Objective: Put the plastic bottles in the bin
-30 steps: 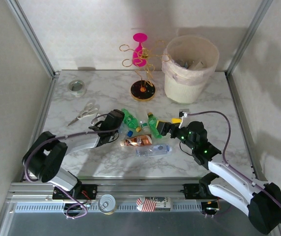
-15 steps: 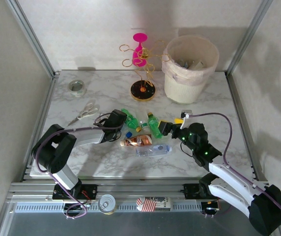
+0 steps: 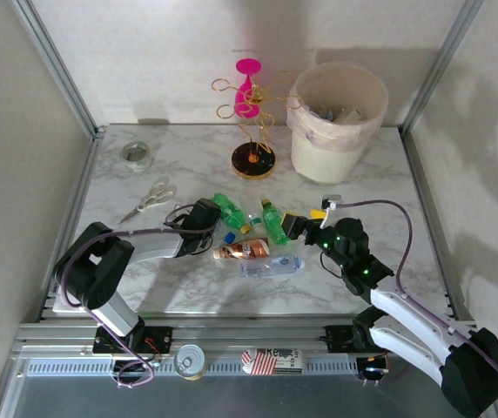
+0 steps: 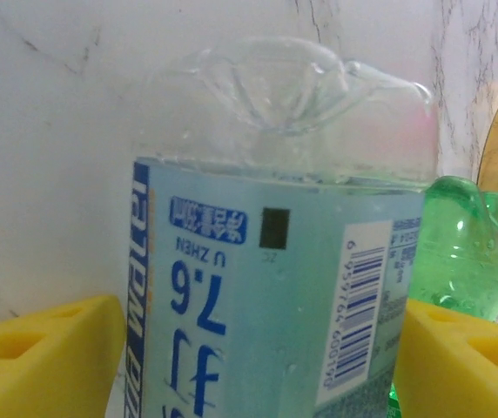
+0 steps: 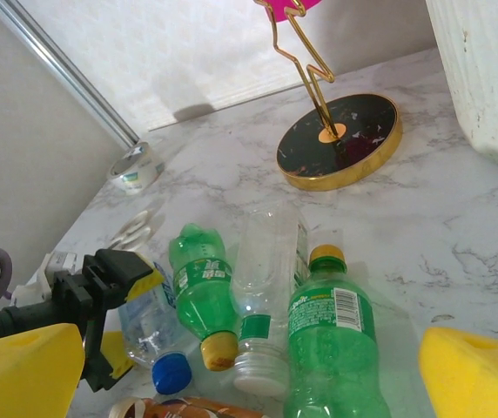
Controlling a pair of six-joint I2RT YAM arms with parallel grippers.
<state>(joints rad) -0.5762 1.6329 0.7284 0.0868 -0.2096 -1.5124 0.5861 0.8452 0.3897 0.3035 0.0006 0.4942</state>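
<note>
While my right gripper (image 5: pixel 249 383) hung wide open over the green bottles (image 5: pixel 332 348), I had the left gripper (image 4: pixel 262 348) open around the clear bottle (image 4: pixel 275 261) mid-table, its long axis pointing straight out between the pads (image 4: pixel 49 348), bin (image 3: pixel 319 157) far right

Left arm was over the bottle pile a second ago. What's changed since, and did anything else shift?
The left gripper has partly closed its jaws in on the clear blue-label bottle, pads now at both its sides, and that arm's elbow swung inward. The right gripper stayed open beside the green bottle. The other bottles, scissors and bin lie as before.
</note>
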